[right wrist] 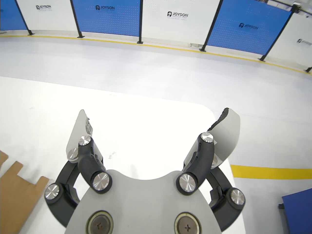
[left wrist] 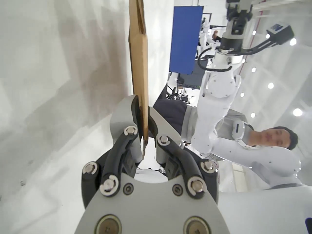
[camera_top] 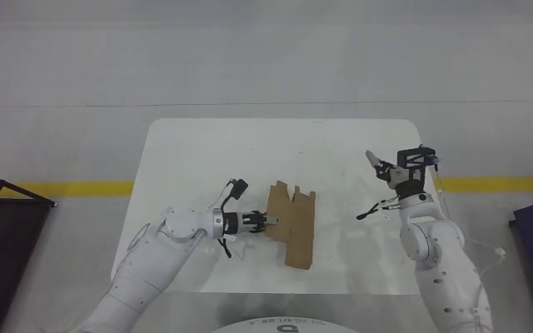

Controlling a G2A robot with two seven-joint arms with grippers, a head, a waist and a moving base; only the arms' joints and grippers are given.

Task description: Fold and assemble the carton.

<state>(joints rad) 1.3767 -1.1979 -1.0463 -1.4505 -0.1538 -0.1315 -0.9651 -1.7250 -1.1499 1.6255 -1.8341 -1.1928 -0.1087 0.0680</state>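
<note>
White table (camera_top: 216, 158) on a pale grey floor, and the carton (camera_top: 291, 225) sits around the middle of it, a bit toward the near edge. It's plain brown cardboard, not folded up into a box yet, with the long side running near to far and the notched flaps pointing at the far side. The left gripper (camera_top: 265, 221) comes in from the left and is clamped on the carton's left edge. In the left wrist view you see the cardboard edge-on, pinched right between the two pads (left wrist: 135, 113), so it's a proper grab and not just a touch. The right gripper (camera_top: 379, 165) is over the right part of the table, well apart from the carton, with its fingers (right wrist: 81, 122) spread wide and nothing between them. It points out over the table's far right corner. Further out, a yellow line (camera_top: 83, 188) runs across the floor on both sides of the table, and blue and white fence panels (right wrist: 109, 8) stand on the far side of the room.
</note>
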